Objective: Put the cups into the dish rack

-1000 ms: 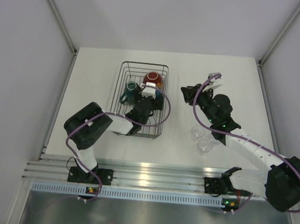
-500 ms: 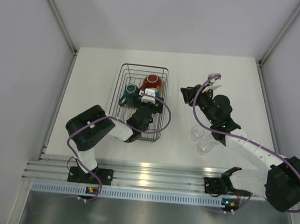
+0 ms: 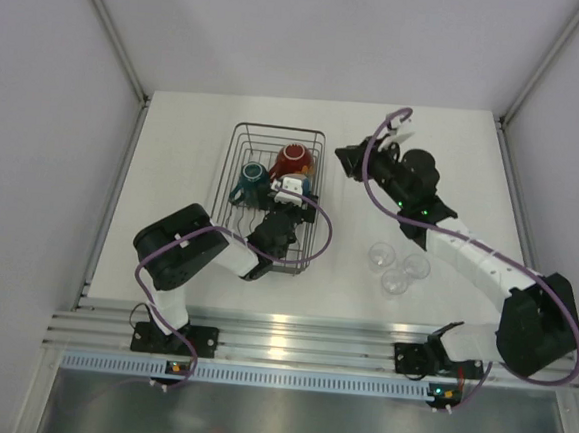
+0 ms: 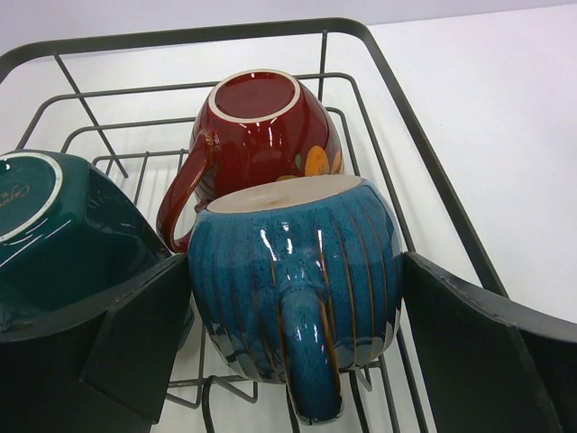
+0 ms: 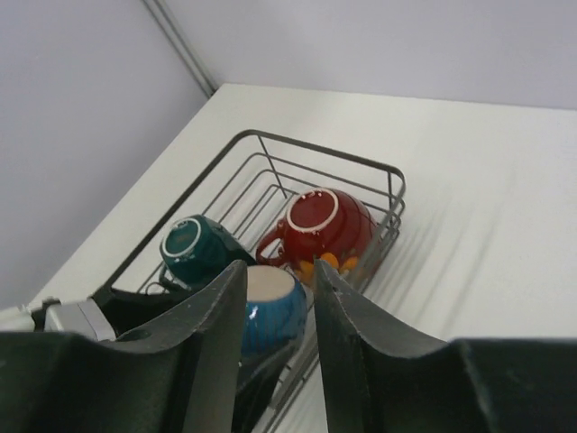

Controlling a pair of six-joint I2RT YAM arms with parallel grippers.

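Note:
The dish rack point(image 3: 280, 127) holds three upside-down cups: a teal mug point(image 3: 250, 176), a red patterned cup point(image 3: 294, 158) and a dark-blue handled cup point(image 4: 297, 271). My left gripper point(image 4: 295, 263) is open wide, its fingers close on either side of the blue cup, which rests on the rack's wires. My right gripper point(image 3: 345, 161) hangs open and empty in the air just right of the rack, facing it. Three tiny clear glasses point(image 3: 396, 268) stand on the table under the right forearm.
The rack's wire rim point(image 5: 325, 152) lies between my right gripper point(image 5: 278, 271) and the cups. White walls and metal posts close in the table at the back and both sides. The arm bases sit on a rail at the near edge.
The right arm has swung left and farther back, bringing its gripper close to the rack's right side. The left gripper has drawn back slightly toward the near edge; the blue cup stays in the rack.

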